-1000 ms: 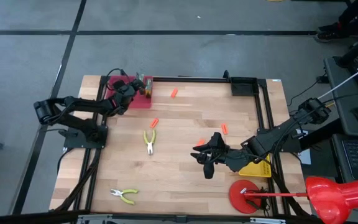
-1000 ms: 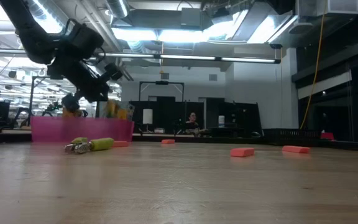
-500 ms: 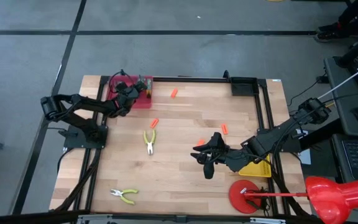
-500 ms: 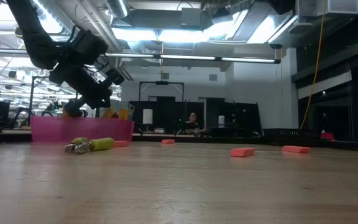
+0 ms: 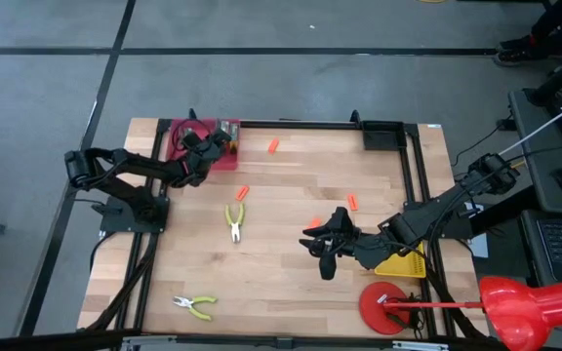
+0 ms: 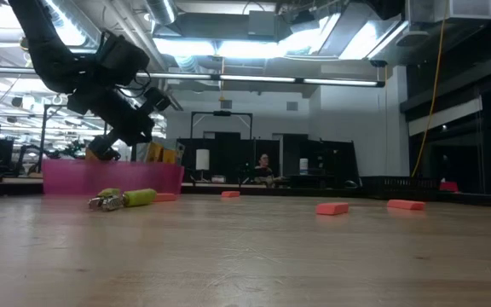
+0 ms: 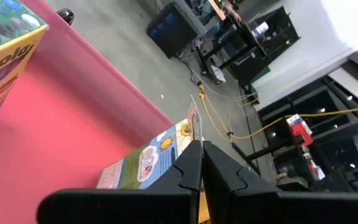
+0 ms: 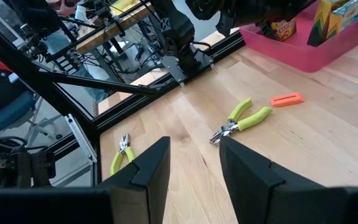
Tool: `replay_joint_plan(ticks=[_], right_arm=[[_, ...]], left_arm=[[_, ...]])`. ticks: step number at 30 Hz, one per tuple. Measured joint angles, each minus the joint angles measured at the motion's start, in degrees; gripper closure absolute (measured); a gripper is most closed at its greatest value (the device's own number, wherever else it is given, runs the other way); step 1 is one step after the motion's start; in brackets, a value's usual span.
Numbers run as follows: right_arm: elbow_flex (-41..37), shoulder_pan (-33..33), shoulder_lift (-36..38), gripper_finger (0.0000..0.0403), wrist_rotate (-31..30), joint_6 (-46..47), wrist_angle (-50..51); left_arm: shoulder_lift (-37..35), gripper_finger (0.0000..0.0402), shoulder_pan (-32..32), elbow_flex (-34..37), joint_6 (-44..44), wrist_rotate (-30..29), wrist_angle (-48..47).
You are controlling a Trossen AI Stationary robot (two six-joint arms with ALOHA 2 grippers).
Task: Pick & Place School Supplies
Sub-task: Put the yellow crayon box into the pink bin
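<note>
Two crayon boxes [image 5: 227,130] stand in the pink tray [image 5: 185,132] at the table's far left. My left gripper [image 5: 220,142] hovers over the tray, shut, its tips [image 7: 201,152] beside the top of the picture-printed box [image 7: 145,165], which leans on the tray wall [image 7: 104,68]. The other box [image 7: 5,43] stands farther off. One pair of pliers [image 5: 234,219] lies mid-table, another [image 5: 195,306] near the front edge. Orange pieces [image 5: 273,145] [image 5: 353,202] lie scattered. My right gripper [image 5: 316,249] hangs open over bare wood right of centre. My left gripper has its shut fingertips [image 7: 188,163] right beside the upper edge [image 7: 193,124] of the picture-printed crayon box. A thin yellow sliver shows between the fingers. I cannot tell whether they touch or pinch the box.
A yellow mesh basket [image 5: 403,261] and a red round object [image 5: 382,304] sit at the near right, under the right arm. A black frame runs along the table's far and right edges [image 5: 398,132]. Bare wood lies between the pliers and the right gripper.
My left gripper has moved a little over the pink tray, sinking slightly and rolling a little about its pointing line. It has stayed shut. My right arm has kept still.
</note>
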State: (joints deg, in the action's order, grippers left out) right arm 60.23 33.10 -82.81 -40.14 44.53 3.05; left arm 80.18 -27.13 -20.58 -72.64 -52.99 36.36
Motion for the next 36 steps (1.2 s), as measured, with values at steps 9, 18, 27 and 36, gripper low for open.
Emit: replay_joint_plan(ticks=[9, 18, 27, 36], right_arm=[[0.0, 0.0, 0.0, 0.0259, 0.0, 0.2, 0.0], [0.0, 0.0, 0.0, 0.0259, 0.0, 0.4, 0.0], [0.0, 0.0, 0.0, 0.0259, 0.0, 0.4, 0.0], [0.0, 0.0, 0.0, 0.0259, 0.0, 0.4, 0.0]], left_arm=[[0.0, 0.04, 0.8, 0.0, -1.6, -1.3, -0.3], [0.0, 0.04, 0.8, 2.1, -5.8, -0.2, -0.6], [0.0, 0.0387, 3.5, 3.4, -6.7, -1.1, -0.1], [0.0, 0.0352, 5.0, 3.5, -1.0, -2.3, 4.8]])
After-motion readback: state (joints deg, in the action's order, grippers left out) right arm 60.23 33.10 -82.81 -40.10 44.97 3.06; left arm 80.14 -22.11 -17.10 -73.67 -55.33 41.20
